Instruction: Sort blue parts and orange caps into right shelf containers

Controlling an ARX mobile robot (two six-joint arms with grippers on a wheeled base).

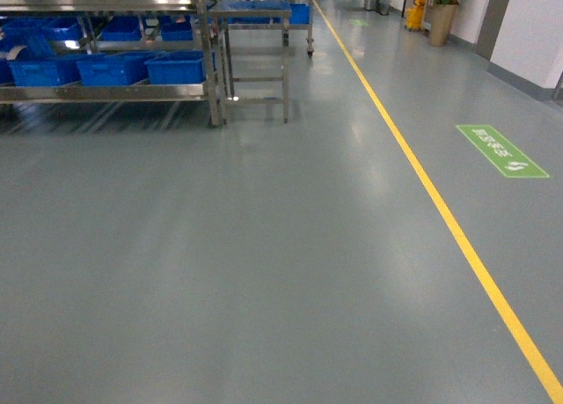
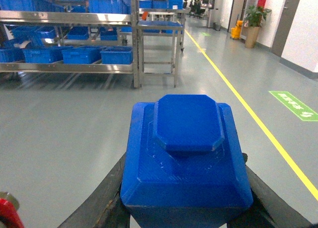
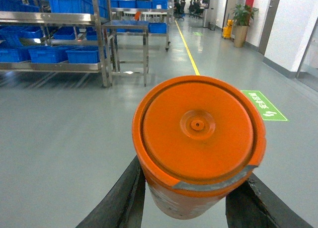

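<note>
Faceted matte blue part (image 2: 186, 158) between clamped left fingers (image 2: 102, 203); glossy round orange cap (image 3: 198, 138) between clamped right fingers (image 3: 124, 198).

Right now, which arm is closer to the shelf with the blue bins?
Probably the left. Its gripper holds the blue part, and the shelf with the bins stands on the left. The right gripper holds the orange cap, farther over. Neither reaches yet.

Right gripper (image 3: 191, 200) clamps orange cap (image 3: 198, 138), black fingers (image 3: 121, 200) flank both sides. Behind: steel shelf (image 3: 54, 66) with blue crates (image 3: 82, 54), yellow floor line (image 3: 189, 51), green floor marking (image 3: 263, 105).
</note>
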